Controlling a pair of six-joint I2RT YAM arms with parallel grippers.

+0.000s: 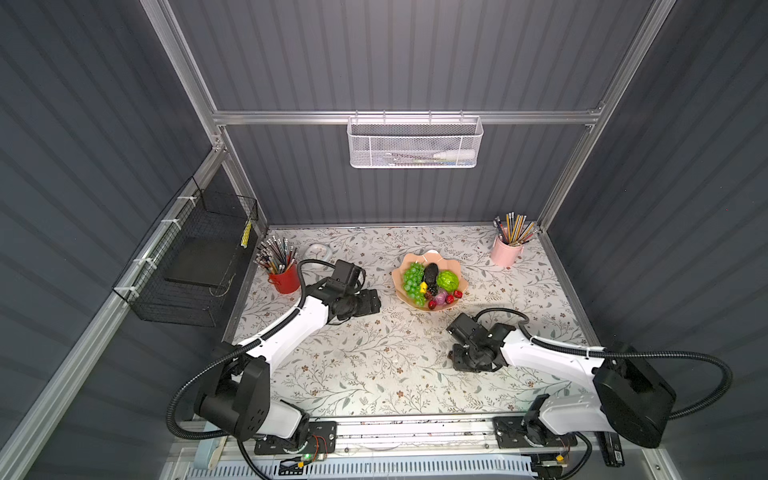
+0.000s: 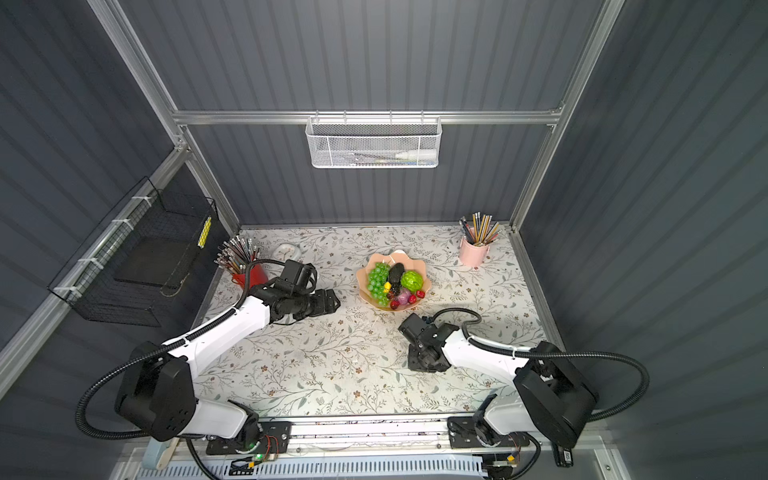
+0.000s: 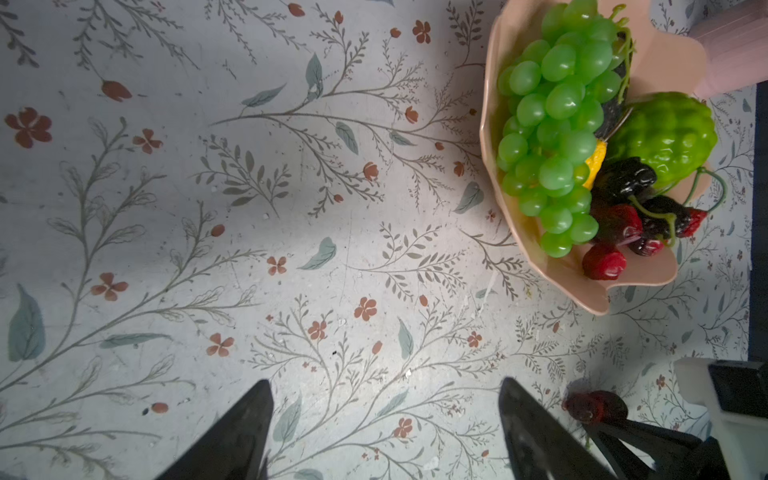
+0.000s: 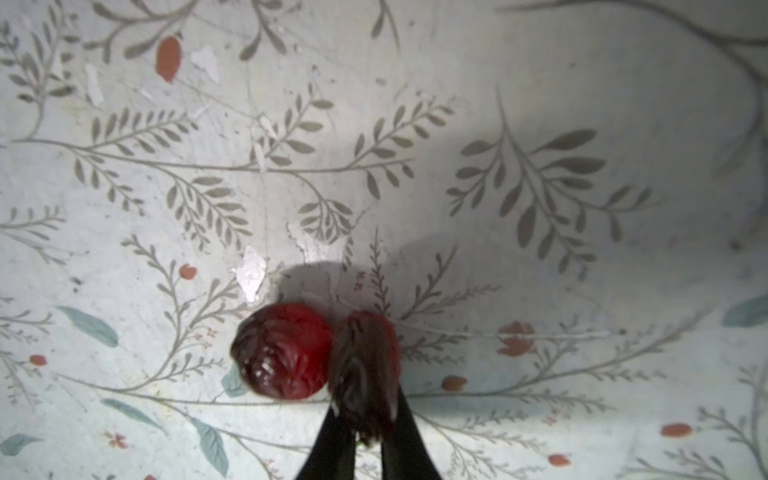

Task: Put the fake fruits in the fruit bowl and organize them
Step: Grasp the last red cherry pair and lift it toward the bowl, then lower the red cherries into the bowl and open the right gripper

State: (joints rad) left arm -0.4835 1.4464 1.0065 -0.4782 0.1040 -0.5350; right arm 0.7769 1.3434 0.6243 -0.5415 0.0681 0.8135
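The right tool [image 4: 365,415] is pressed together on the dark cherry [image 4: 363,361]. The red cherry [image 4: 282,351] of the same pair touches it at the side. Both are low over the desk [image 1: 353,374], near the fruit bowl [image 1: 411,258] on the side that faces the robot. I cannot tell if they rest on the desk. The left tool [image 3: 385,384] is spread wide and holds nothing, to the left of the bowl.

I think the pair should go straight up first, slowly, because the round body can slip from the pinch. Then it should pass well above the jagged rim and be released on the near side of the bowl, beside the other cherries [image 1: 457,294]. The grape bunch [image 1: 411,281] already fills the left part.

The desk has a pale flowered cover, scratched, with small white flakes. Grey ribbed walls stand behind the bowl, and a white mesh basket [image 1: 415,143] hangs high there. A pink pencil cup [image 1: 505,251] is behind the bowl to the right, and a red pencil cup [image 1: 286,280] is to its left.
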